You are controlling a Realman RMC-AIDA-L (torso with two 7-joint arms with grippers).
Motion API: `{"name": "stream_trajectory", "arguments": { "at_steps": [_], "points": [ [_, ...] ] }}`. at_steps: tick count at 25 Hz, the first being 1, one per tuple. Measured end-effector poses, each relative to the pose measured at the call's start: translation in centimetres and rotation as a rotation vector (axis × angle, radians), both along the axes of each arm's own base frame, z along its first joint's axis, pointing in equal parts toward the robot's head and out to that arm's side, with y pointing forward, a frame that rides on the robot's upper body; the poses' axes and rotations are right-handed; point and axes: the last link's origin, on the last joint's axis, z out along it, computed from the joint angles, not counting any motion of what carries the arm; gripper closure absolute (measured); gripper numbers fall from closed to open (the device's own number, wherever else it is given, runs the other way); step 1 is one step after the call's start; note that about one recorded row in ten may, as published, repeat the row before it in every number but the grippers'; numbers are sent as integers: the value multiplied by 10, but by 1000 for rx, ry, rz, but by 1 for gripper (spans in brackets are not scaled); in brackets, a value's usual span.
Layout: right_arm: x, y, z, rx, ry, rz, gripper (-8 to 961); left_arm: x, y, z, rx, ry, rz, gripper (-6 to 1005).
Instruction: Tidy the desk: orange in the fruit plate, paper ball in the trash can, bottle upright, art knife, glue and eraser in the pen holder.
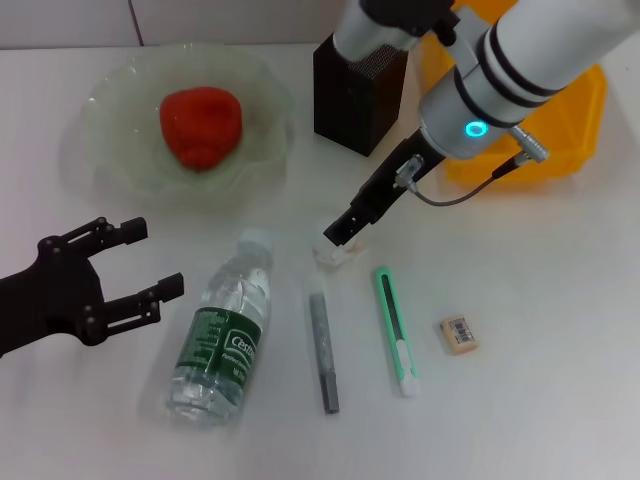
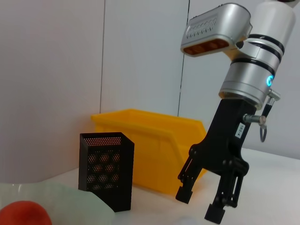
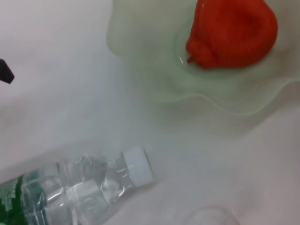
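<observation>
Right tool (image 1: pixel 345 232) is hovering w/ jaws apart just over the crumpled white paper ball (image 1: pixel 336 254) on the table. Risk: light ball could be slipping out, since it's small.

Just beside: grey glue stick (image 1: pixel 323 349), green-white art knife (image 1: pixel 396 331). Left tool (image 1: pixel 130 270) is idling open beside the lying clear plastic bottle (image 1: pixel 225 335).

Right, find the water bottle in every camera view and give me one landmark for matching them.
Head view: water bottle lying on its side, lower centre-left, cap toward the fruit plate.
Left wrist view: not in it.
Right wrist view: its cap end fills the lower left.
Shared landmark: the orange in the fruit plate, in all three views.
</observation>
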Motion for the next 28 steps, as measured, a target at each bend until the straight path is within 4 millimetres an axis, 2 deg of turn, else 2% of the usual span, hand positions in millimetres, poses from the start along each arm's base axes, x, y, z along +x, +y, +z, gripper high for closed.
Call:
{"name": "stream_trajectory", "arguments": {
  "at_steps": [11,23,25,28],
  "points": [
    [4,-1,-21,-9,-5,-1,228,0,-2,-4,5,0,-9,184],
    [10,0,-28,-5,-54,19,282,2,-1,-6,15,2,-24,184],
    [9,0,-28,-2,-53,24,465,2,-1,-6,16,3,-23,184],
    [7,0,-26,7,-36,20,473,2,-1,-6,17,5,-21,184]
  ]
}}
